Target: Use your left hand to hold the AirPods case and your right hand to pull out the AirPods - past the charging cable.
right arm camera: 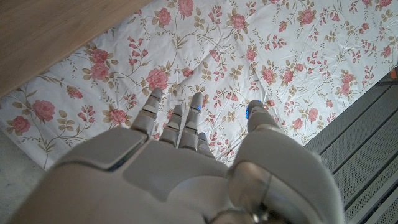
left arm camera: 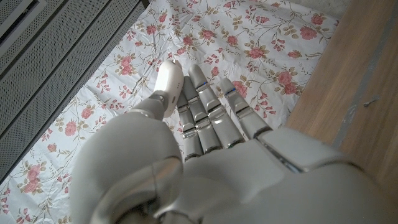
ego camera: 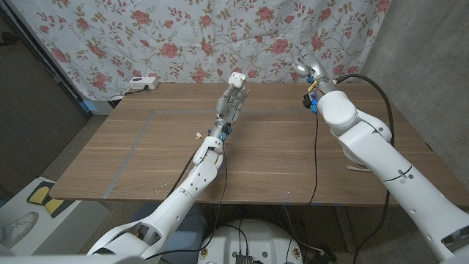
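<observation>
**Case held high and thin, right hand not yet on it**

The wooden table [ego camera: 242,154] runs wide under both arms, with the rose-print cloth [ego camera: 198,37] hanging behind it. The right arm [ego camera: 381,161] reaches in from the right, and its right hand [ego camera: 306,70] hangs near the table's far edge, well apart from the left one. In the right wrist view its fingers [right arm camera: 177,121] point loosely apart at the cloth with nothing visibly between them. The left hand [ego camera: 234,103] stands raised over the middle of the table, fingers straight and close together, and the white AirPods case [ego camera: 236,75] sits up at their tips; the left wrist view shows the thumb pressing it [left arm camera: 169,81] against the fingers.

That grip looks slight. My judgement is that a sideways pull from the right hand could twist the case out of the pinch and drop it to the table. I cannot tell whether the lid is open. A white power strip [ego camera: 142,83] lies at the far left edge.
</observation>
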You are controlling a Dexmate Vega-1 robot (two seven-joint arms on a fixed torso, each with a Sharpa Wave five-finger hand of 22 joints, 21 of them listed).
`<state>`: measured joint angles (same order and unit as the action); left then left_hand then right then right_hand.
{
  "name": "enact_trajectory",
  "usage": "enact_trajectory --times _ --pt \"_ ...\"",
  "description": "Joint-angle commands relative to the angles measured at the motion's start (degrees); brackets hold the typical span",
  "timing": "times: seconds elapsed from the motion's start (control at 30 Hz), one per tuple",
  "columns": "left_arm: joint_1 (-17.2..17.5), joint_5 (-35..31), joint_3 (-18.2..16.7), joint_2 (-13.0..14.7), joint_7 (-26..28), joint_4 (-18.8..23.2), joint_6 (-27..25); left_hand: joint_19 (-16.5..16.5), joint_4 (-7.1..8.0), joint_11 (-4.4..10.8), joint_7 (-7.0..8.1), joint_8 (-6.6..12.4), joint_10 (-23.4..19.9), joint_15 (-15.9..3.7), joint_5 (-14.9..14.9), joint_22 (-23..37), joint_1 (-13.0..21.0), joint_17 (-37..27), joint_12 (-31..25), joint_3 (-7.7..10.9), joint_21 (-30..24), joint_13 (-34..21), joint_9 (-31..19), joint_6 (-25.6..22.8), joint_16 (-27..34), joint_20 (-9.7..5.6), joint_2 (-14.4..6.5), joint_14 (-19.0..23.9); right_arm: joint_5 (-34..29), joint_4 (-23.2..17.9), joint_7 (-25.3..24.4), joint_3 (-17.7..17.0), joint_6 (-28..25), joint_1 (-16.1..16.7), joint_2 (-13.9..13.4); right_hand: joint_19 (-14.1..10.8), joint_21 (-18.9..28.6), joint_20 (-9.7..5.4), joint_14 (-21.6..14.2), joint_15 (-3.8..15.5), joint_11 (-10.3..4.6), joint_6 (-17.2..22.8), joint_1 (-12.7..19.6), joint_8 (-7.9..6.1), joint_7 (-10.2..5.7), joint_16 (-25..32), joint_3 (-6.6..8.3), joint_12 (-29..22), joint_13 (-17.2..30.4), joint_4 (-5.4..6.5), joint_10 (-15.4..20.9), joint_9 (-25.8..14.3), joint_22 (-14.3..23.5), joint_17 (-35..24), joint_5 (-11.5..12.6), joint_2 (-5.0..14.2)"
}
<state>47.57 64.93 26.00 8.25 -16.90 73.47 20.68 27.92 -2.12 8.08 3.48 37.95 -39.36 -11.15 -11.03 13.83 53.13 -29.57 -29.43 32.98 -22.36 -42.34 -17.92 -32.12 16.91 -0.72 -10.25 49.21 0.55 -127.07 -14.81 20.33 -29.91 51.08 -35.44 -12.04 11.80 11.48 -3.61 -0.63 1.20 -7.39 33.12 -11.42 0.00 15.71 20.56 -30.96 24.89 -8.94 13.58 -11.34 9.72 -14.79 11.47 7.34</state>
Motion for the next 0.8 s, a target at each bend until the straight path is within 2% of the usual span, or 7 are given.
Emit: enact_trajectory --times 0.03,0.27,0.47,0.57,0.6,0.67,0.8 --pt "-1.28 -0.2 -0.2 -0.81 -2.41 -2.44 1.12 -0.41 6.07 0.07 0.51 0.44 0.27 -0.2 -0.29 0.09 2.5 -0.39 -0.59 6.18 -0.3 -0.41 -29.7 -0.57 -0.05 -0.06 -1.81 -0.31 -1.07 0.37 1.8 0.78 1.66 -1.55 -1.33 0.19 -0.33 -0.42 -0.18 0.26 -0.93 0.27 1.16 -0.23 -0.18 -0.05 0.02 -0.51 0.25 -0.21 0.45 -0.09 0.32 -0.4 0.24 -0.06" --pt "-2.21 0.39 -0.57 -1.45 -4.6 -4.42 1.48 -0.46 6.09 0.19 0.46 0.62 0.04 -0.24 -0.25 0.03 2.59 -1.08 -1.02 6.19 -0.56 -0.91 -29.51 -0.93 0.08 -0.28 -1.79 -0.27 -2.15 0.65 2.75 1.3 2.7 -2.25 -2.46 0.73 -0.59 -0.99 0.31 0.66 -2.95 0.73 2.37 -0.39 -0.87 -0.4 0.33 -1.33 0.56 -0.61 1.58 -0.09 0.32 -0.47 0.42 -0.17" --pt "-3.28 0.73 -0.69 -2.19 -7.01 -6.74 1.8 -0.4 5.81 0.24 0.48 0.98 -0.57 -0.34 -0.19 0.01 2.81 -1.87 -1.58 6.08 -0.89 -1.38 -29.49 -1.49 0.41 -0.57 -1.68 0.0 -2.91 0.31 4.24 2.13 1.77 -3.45 -3.17 1.37 -0.8 -1.45 0.48 1.03 -2.18 0.77 4.29 -0.47 -1.33 -0.57 1.09 -1.44 0.7 -1.19 1.74 -0.08 0.31 -0.42 0.79 -0.05" --pt "-3.74 1.49 -0.96 -2.76 -8.39 -7.8 1.64 -0.29 5.57 0.34 0.43 1.11 -0.7 -0.44 -0.15 0.0 2.96 -2.21 -1.75 6.04 -1.07 -1.56 -29.36 -1.88 0.55 -0.63 -1.62 0.09 -3.39 -0.15 5.78 2.85 0.45 -4.61 -3.87 1.49 -0.77 -1.19 0.28 0.41 -0.5 0.61 6.08 -0.48 -1.09 -0.53 1.65 -1.45 0.64 -1.27 2.32 -0.09 0.29 -0.37 1.13 -0.19" --pt "-3.5 0.52 -0.77 -2.51 -7.09 -7.22 2.09 0.05 5.39 0.24 0.55 1.22 -0.69 -0.33 -0.11 -0.01 3.07 -2.57 -1.86 5.96 -1.34 -1.74 -29.21 -2.2 0.75 -0.8 -1.59 0.33 -3.51 -0.15 6.08 3.03 0.53 -4.83 -3.97 1.66 -0.8 -1.29 0.31 0.05 -0.01 0.54 6.54 -0.49 -0.97 -0.5 1.76 -1.27 0.46 -1.19 2.52 -0.08 0.29 -0.37 1.22 -0.23" --pt "-4.02 1.63 -1.05 -3.12 -9.32 -8.46 1.8 0.22 5.17 0.01 0.34 1.38 -0.91 -0.25 -0.08 -0.01 3.22 -2.96 -2.09 5.93 -1.59 -1.95 -29.03 -2.74 0.91 -0.85 -1.6 0.51 -3.59 -0.24 6.77 3.34 0.27 -5.32 -4.09 1.78 -0.83 -1.17 0.35 -0.05 -0.02 0.46 6.92 -0.48 -0.93 -0.48 1.85 -1.07 0.3 -1.14 2.54 -0.08 0.28 -0.36 1.29 -0.26" --pt "-3.69 1.03 -1.13 -3.01 -8.22 -7.8 2.21 0.33 5.03 -0.02 0.29 1.39 -1.15 -0.37 -0.05 -0.03 3.32 -3.35 -2.32 5.91 -1.84 -2.17 -28.8 -2.89 1.03 -0.96 -1.58 0.71 -3.71 -1.07 8.93 4.04 -1.54 -6.63 -4.72 1.73 -0.78 -0.65 0.27 -0.33 0.32 0.37 7.59 -0.47 -0.37 -0.39 2.04 -0.92 0.04 -1.12 3.0 -0.07 0.27 -0.34 1.42 -0.24"
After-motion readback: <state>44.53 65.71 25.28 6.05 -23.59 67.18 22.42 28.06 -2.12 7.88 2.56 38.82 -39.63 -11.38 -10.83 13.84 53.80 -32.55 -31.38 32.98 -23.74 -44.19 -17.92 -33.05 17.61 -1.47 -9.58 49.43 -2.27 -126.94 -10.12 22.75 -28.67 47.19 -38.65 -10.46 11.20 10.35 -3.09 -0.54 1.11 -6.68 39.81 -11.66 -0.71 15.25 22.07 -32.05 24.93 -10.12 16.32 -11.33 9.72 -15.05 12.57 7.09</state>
